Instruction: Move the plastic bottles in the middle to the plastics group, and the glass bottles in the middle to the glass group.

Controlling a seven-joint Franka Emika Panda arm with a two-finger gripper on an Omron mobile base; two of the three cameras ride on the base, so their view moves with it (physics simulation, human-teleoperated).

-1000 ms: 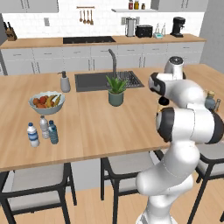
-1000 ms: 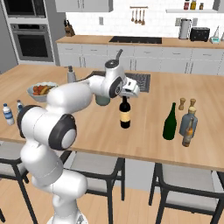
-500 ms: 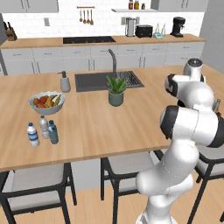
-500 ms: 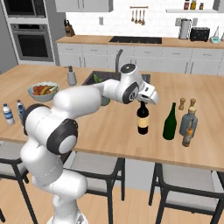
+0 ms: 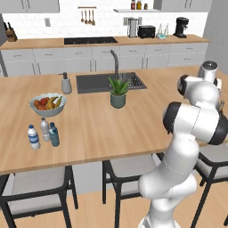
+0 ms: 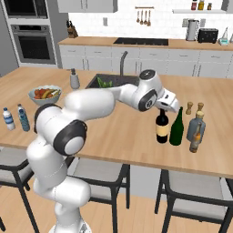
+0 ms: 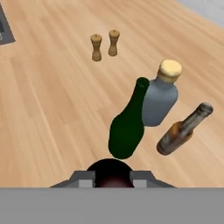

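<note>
1. the gripper (image 6: 166, 106) is clenched on the neck of the labelled wine bottle (image 6: 161, 127), standing just beside the green bottle (image 6: 176, 129).
2. placing step, i judge: let go, lift straight up.
3. beyond: squat bottle (image 6: 196, 126), brown bottle (image 6: 196, 141).

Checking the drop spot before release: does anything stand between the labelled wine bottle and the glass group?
The labelled wine bottle, held at its neck by the gripper, already stands beside the green bottle, which sits between it and the squat bottle and brown bottle.
</note>
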